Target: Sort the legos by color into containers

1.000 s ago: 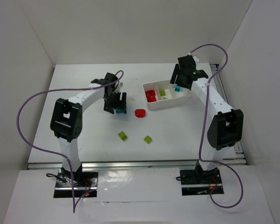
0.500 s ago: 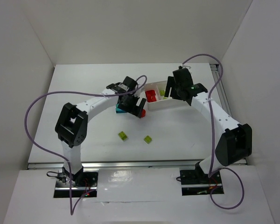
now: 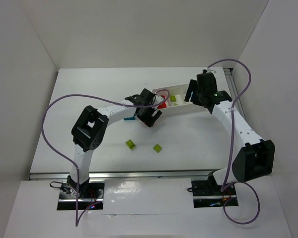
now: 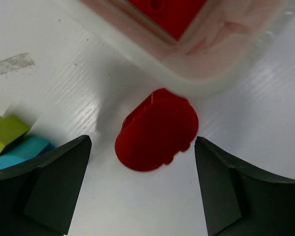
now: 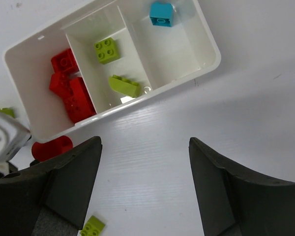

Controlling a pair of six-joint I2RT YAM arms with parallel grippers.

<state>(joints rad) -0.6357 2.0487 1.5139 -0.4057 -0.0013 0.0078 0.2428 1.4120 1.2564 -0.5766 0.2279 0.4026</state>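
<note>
A red rounded lego (image 4: 157,129) lies on the table between the open jaws of my left gripper (image 4: 141,142), close against the white tray's wall (image 4: 206,73). In the top view the left gripper (image 3: 149,115) hides it. The tray (image 5: 206,59) holds red legos (image 5: 69,91), two lime legos (image 5: 107,50) and one cyan lego (image 5: 162,14), each colour in its own compartment. My right gripper (image 5: 143,142) is open and empty, above bare table just in front of the tray. In the top view the right gripper (image 3: 199,93) is at the tray's right end.
A cyan lego (image 3: 130,118) and a lime one (image 4: 5,132) lie just left of the left gripper. Two lime legos (image 3: 131,144) (image 3: 158,148) lie nearer the table's front. White walls close in the table on three sides.
My left gripper has left the cyan lego on the table and moved right, over the red rounded lego. My right gripper is still at the tray's right end.
</note>
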